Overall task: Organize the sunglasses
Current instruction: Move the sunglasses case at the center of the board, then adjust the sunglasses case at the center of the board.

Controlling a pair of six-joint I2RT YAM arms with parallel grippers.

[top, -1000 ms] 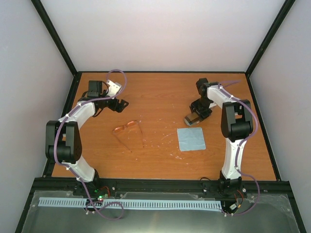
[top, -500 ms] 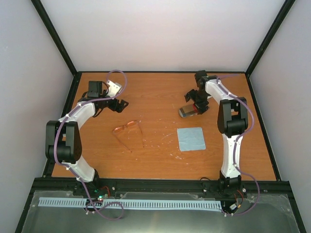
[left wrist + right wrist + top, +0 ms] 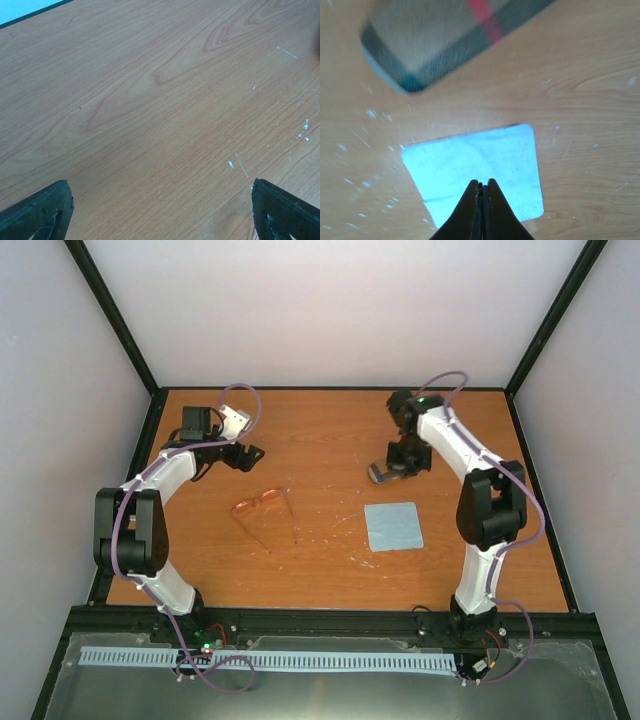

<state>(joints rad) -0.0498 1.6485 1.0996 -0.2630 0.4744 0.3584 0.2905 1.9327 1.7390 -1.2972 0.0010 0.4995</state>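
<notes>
Now sunglasses point(image 3: 263, 510) front left-right, arms nearward; left pincer point(image 3: 160, 187) spread, right pincer point(image 3: 482, 187) pressed together.

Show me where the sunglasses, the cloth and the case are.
sunglasses point(image 3: 246, 508): top view, on a lens.
cloth point(image 3: 393, 526): top view, on its middle.
case point(image 3: 440, 42): right wrist view, on its striped top.

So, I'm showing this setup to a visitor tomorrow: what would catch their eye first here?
Probably the sunglasses with orange-pink lenses, lying alone left of centre. Then the light blue cloth on the right, with the tan striped case just beyond it, by the right gripper, which is shut on nothing.
</notes>
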